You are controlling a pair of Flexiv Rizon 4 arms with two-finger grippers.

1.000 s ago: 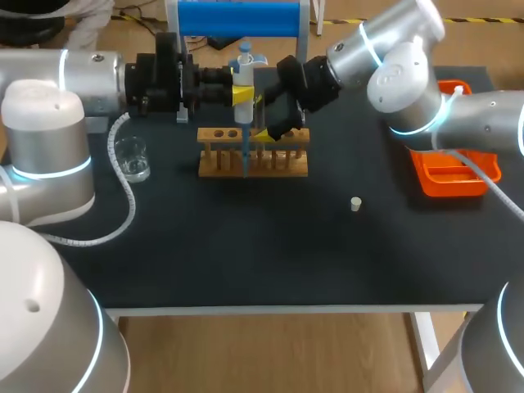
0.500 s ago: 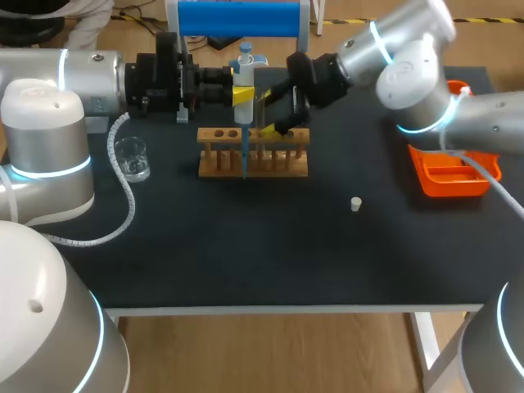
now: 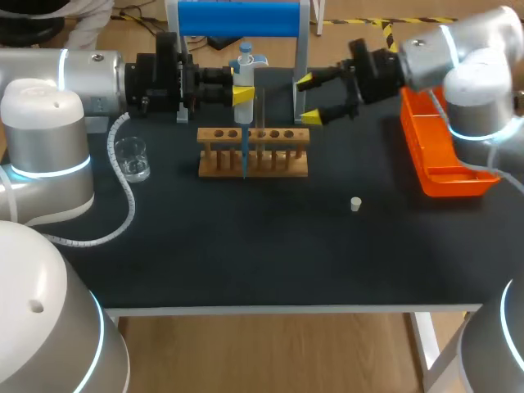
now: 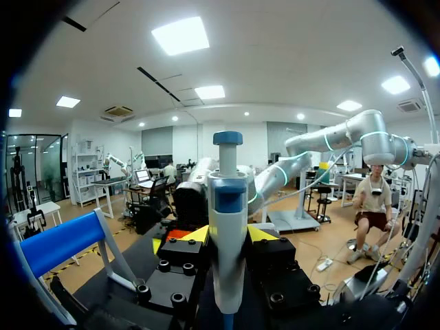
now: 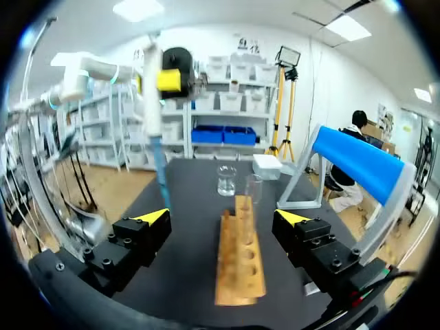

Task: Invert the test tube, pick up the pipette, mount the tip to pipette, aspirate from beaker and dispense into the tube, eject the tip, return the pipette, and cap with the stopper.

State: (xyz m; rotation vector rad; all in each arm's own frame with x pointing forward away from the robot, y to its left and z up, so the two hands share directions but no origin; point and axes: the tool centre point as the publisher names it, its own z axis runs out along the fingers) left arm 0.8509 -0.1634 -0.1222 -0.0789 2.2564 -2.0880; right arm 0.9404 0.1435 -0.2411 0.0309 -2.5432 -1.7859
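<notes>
My left gripper is shut on the white and blue pipette, held upright; its blue tip hangs down by the wooden rack. In the left wrist view the pipette stands between the yellow fingertips. A clear test tube stands upright in the rack. My right gripper is open, to the right of the rack, with nothing in it. In the right wrist view the gripper faces the rack, the tube and the pipette. The beaker stands at the left, and the small stopper lies in front of the rack to the right.
An orange tray sits at the table's right edge. A stand with a blue bar rises behind the rack. A coiled cable trails across the table from my left arm.
My right gripper, still open, has drawn back to the right, away from the rack and the tube. My left gripper and the pipette have stayed in place.
</notes>
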